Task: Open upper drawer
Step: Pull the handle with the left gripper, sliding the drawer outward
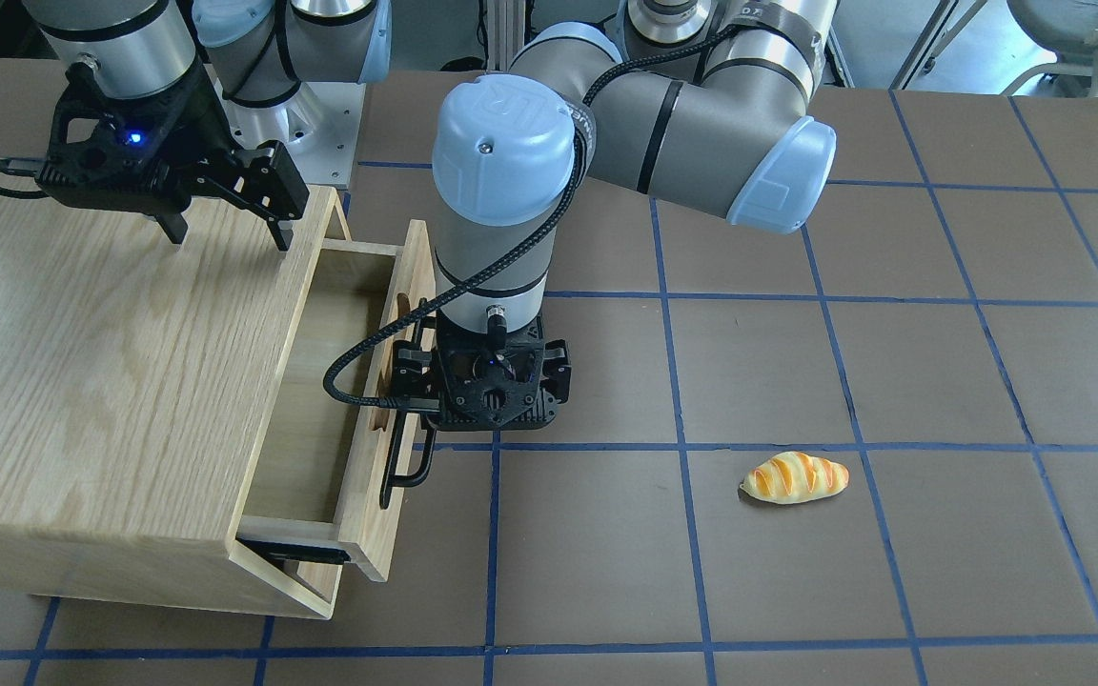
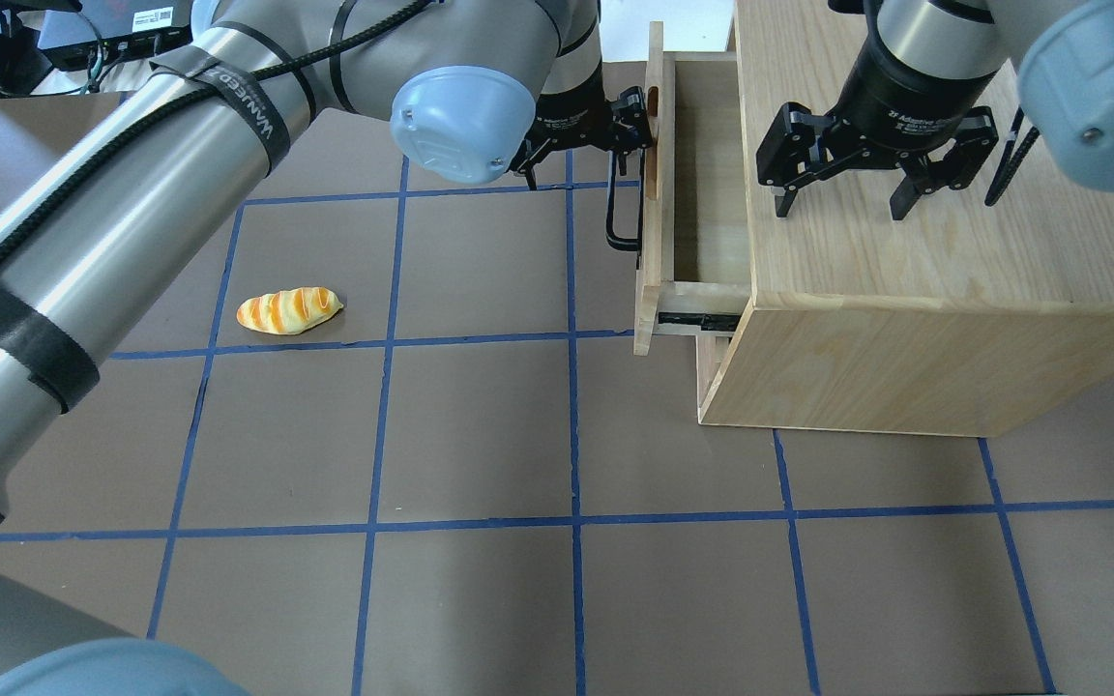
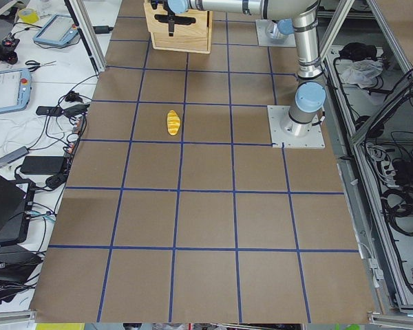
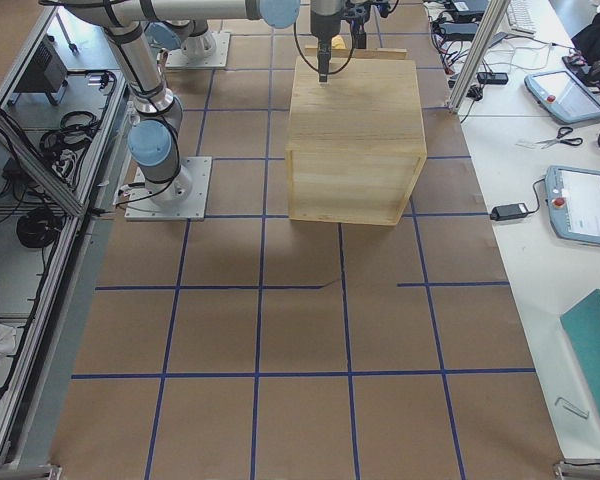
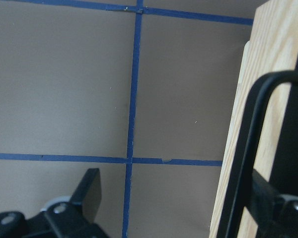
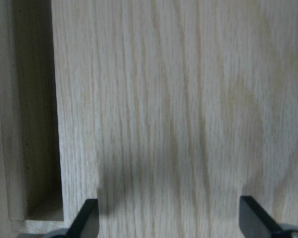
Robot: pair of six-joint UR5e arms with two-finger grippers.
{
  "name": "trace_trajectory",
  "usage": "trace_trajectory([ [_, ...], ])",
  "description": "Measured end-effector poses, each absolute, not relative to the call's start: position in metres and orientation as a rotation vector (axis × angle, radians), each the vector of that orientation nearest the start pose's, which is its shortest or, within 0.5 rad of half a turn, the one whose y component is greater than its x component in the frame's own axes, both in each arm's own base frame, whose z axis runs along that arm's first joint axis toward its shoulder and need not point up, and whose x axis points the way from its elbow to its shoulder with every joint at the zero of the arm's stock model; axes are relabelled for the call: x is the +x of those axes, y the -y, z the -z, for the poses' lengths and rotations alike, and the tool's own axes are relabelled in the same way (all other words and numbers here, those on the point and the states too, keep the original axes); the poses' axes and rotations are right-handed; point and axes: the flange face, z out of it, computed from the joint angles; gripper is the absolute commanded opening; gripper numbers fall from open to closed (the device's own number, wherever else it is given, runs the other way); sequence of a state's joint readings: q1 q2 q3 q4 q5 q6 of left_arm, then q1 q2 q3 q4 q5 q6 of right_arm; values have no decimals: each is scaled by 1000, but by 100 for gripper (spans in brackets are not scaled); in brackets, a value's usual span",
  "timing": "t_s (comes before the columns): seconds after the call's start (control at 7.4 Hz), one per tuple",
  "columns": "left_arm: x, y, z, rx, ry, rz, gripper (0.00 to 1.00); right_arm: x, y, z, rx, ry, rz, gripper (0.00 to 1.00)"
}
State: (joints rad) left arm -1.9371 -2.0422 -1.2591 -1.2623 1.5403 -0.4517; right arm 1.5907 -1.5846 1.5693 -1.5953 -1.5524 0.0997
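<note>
The upper drawer stands partly pulled out of the oak cabinet, and its empty inside shows. Its black bar handle runs along the front panel. My left gripper is open at the drawer front. In the left wrist view the handle stands between the fingers, close to the right one. My right gripper is open and empty just above the cabinet top, and the right wrist view shows its fingers spread over the wood.
A toy bread roll lies on the brown mat with blue grid tape, well away from the cabinet; it also shows in the overhead view. The cabinet sits near the table's far end on my right side.
</note>
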Motion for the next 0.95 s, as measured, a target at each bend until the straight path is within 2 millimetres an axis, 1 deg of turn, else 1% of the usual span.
trace_trajectory([
  [0.27,-368,602,-395,-145,-3216,198,100,145,487,-498,124,-3117,60,100],
  [0.54,-351,606,-393,-170,-3210,183,100,145,487,-498,124,-3117,60,100],
  [0.95,-334,612,-391,-173,-3179,189,100,145,487,-498,124,-3117,60,100],
])
